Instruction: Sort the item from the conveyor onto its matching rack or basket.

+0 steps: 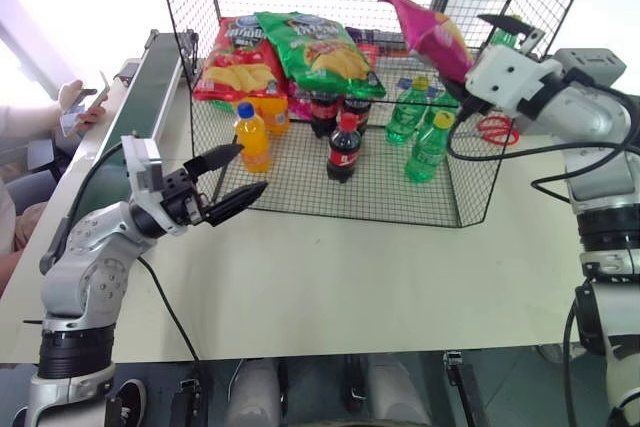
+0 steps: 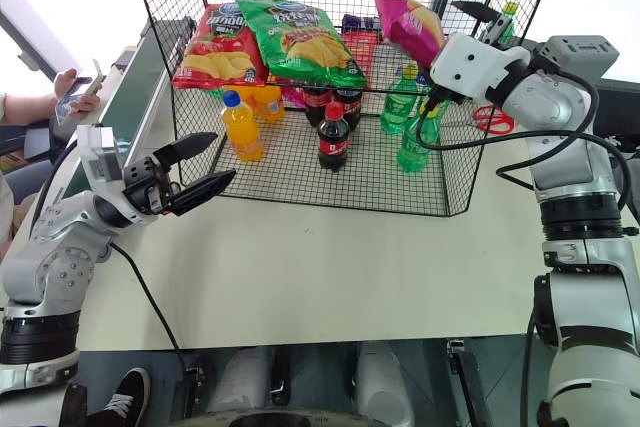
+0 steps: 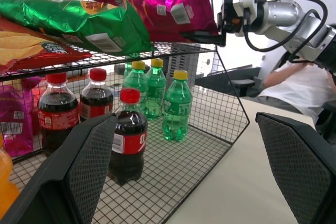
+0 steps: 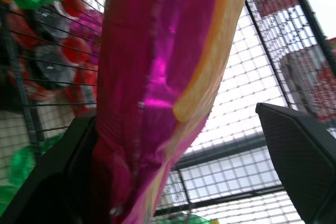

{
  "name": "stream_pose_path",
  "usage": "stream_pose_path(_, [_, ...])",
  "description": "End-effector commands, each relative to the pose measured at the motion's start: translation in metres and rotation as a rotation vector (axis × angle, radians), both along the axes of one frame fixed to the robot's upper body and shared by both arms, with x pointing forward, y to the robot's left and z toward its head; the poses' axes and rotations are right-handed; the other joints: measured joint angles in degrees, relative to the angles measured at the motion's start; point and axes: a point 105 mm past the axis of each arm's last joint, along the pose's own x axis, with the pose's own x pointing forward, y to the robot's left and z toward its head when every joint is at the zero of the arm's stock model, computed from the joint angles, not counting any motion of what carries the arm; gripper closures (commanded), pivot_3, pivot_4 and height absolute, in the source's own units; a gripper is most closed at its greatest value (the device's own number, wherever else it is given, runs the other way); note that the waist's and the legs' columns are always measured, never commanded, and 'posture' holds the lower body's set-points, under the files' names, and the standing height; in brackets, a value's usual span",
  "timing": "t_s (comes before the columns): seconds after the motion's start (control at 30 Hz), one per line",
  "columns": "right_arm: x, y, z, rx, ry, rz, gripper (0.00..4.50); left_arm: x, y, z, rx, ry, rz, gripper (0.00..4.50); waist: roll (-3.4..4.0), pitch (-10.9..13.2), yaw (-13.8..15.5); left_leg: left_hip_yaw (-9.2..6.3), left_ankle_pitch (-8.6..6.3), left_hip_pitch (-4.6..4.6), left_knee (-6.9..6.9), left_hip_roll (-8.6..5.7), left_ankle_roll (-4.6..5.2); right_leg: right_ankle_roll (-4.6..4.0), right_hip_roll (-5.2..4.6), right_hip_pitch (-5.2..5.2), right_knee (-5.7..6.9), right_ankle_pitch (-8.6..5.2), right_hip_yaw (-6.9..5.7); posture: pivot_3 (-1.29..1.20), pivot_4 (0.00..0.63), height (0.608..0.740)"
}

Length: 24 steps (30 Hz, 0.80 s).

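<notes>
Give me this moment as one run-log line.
item: pink crisp bag at rack crisp shelf, beside green crisp bag | right gripper: open around the bag | left gripper: open, empty, before rack

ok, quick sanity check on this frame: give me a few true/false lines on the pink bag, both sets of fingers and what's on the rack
1. The pink crisp bag is at the rack's middle shelf, beside the green crisp bag. True.
2. The right gripper has its fingers clamped shut on the bag. False: they stand apart, the bag between them.
3. The left gripper holds a cola bottle. False: it is open and empty, in front of the rack.
4. Green bottles stand on the bottom shelf. True.
5. The red crisp bag lies on the conveyor. False: it is on the shelf.
</notes>
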Motion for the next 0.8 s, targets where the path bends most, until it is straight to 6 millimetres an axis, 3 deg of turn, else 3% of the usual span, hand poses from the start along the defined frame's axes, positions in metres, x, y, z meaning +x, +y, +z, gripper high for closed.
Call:
stream_pose_path(0.03, [-0.007, 0.0, 0.008, 0.001, -0.023, 0.042, 0.09, -0.003, 0.0, 0.01, 0.016, -0.054, 0.004, 0.0, 0.0, 0.0, 0.0, 0.0, 0.0, 0.0, 0.0, 0.0, 0.0, 0.0, 0.0, 0.0, 0.0, 0.0, 0.0, 0.0, 0.15, 0.74])
stream_pose_path(0.17, [-0.006, 0.004, 0.002, -0.012, -0.007, 0.057, 1.7, -0.004, -0.003, 0.007, 0.029, -0.052, -0.001, 0.0, 0.01, 0.0, -0.1, 0.0, 0.0, 0.01, 0.0, 0.0, 0.0, 0.0, 0.01, 0.0, 0.01, 0.0, 0.0, 0.0, 0.15, 0.74])
stream_pose_path(0.3, [-0.006, 0.003, 0.006, -0.035, -0.051, 0.044, 3.69, -0.003, -0.003, 0.008, 0.029, -0.053, 0.001, 0.0, 0.01, 0.0, -0.1, 0.0, 0.0, 0.02, 0.0, 0.01, -0.01, 0.0, 0.01, 0.0, 0.02, 0.0, 0.0, 0.0, 0.15, 0.74])
stream_pose_path(0.37, [-0.004, 0.0, 0.009, -0.057, -0.074, 0.015, 4.44, -0.003, -0.003, 0.009, 0.029, -0.054, 0.002, 0.0, 0.0, 0.0, -0.1, 0.01, 0.0, 0.01, 0.0, 0.01, -0.01, 0.0, 0.01, 0.0, 0.01, 0.0, 0.0, 0.0, 0.15, 0.74])
stream_pose_path(0.5, [0.001, -0.006, 0.012, -0.198, -0.153, -0.071, 4.44, -0.002, -0.004, 0.008, 0.028, -0.052, 0.0, 0.0, 0.01, 0.0, -0.1, 0.01, 0.01, 0.01, 0.0, 0.01, -0.01, 0.0, 0.01, 0.0, 0.01, 0.0, 0.0, 0.0, 0.15, 0.74])
stream_pose_path(0.8, [0.018, -0.016, 0.024, -0.184, -0.178, -0.189, 4.44, -0.002, -0.007, 0.008, 0.033, -0.051, 0.004, 0.0, 0.0, 0.0, -0.2, 0.02, 0.13, 0.02, 0.01, 0.01, -0.23, 0.0, 0.01, -0.01, 0.02, 0.0, 0.01, 0.0, 0.15, 0.74])
